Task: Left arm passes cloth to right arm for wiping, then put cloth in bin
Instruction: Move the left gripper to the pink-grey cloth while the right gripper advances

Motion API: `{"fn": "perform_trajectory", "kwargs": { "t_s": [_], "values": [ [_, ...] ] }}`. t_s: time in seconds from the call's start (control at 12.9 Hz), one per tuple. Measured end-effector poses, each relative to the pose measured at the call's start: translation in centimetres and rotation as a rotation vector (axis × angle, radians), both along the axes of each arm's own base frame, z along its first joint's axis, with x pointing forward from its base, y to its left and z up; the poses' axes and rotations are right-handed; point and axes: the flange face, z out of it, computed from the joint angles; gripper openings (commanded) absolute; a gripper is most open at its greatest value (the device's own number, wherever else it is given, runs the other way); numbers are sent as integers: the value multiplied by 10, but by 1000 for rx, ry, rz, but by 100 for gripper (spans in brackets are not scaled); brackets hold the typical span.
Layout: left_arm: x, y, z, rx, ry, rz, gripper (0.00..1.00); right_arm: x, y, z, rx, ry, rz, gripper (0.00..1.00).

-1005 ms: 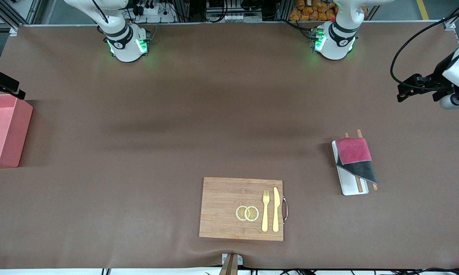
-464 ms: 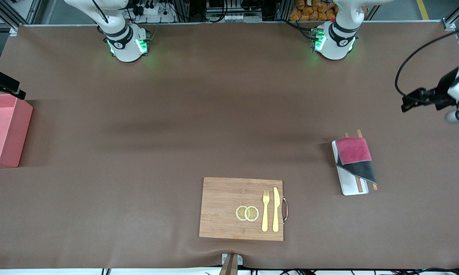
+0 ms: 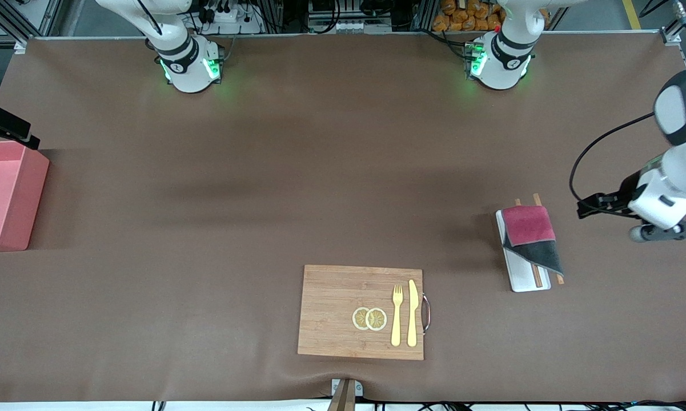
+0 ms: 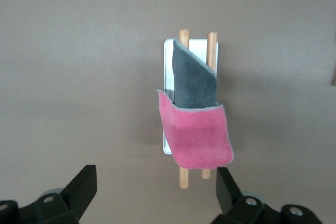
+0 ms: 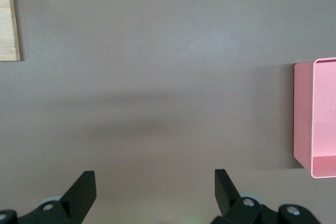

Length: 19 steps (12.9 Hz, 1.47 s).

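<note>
The cloth, crimson-pink with a dark grey part, lies folded over a white tray and two wooden chopsticks toward the left arm's end of the table. My left gripper is in the air just beside the cloth, open and empty. In the left wrist view the cloth lies ahead of the open gripper, apart from it. The salmon-pink bin stands at the right arm's end. My right gripper waits by the bin's edge, open and empty; its wrist view shows the bin.
A wooden board with two lemon slices, a yellow fork and a knife lies near the front camera's edge of the table. Its edge shows in the right wrist view.
My left arm has swung down from up by the table's end to a spot beside the cloth. The right arm and the cloth have not moved.
</note>
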Motion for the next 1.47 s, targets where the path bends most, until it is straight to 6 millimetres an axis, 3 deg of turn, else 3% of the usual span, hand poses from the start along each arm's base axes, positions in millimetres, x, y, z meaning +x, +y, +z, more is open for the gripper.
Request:
{"fn": "perform_trajectory", "kwargs": {
  "t_s": [0.15, 0.54, 0.85, 1.0, 1.16, 1.31, 1.47],
  "values": [
    [-3, -4, -24, 0, 40, 25, 85, 1, 0, -2, 0, 4, 1, 100],
    [-14, -23, -62, 4, 77, 113, 71, 7, 11, -12, 3, 24, 25, 100],
    [-10, -20, -87, 1, 75, 120, 64, 26, 36, -52, 15, 91, 110, 100],
    [-7, -19, -95, -1, 65, 121, 62, 42, 69, -86, 23, 139, 177, 100],
    [-5, -20, -104, -3, 56, 121, 60, 53, 116, -110, 38, 156, 238, 100],
    [-4, -20, -112, -5, 52, 120, 52, 54, 157, -115, 62, 137, 248, 100],
    [-3, -20, -119, -5, 54, 120, 50, 51, 184, -115, 98, 137, 242, 100]
  ]
}}
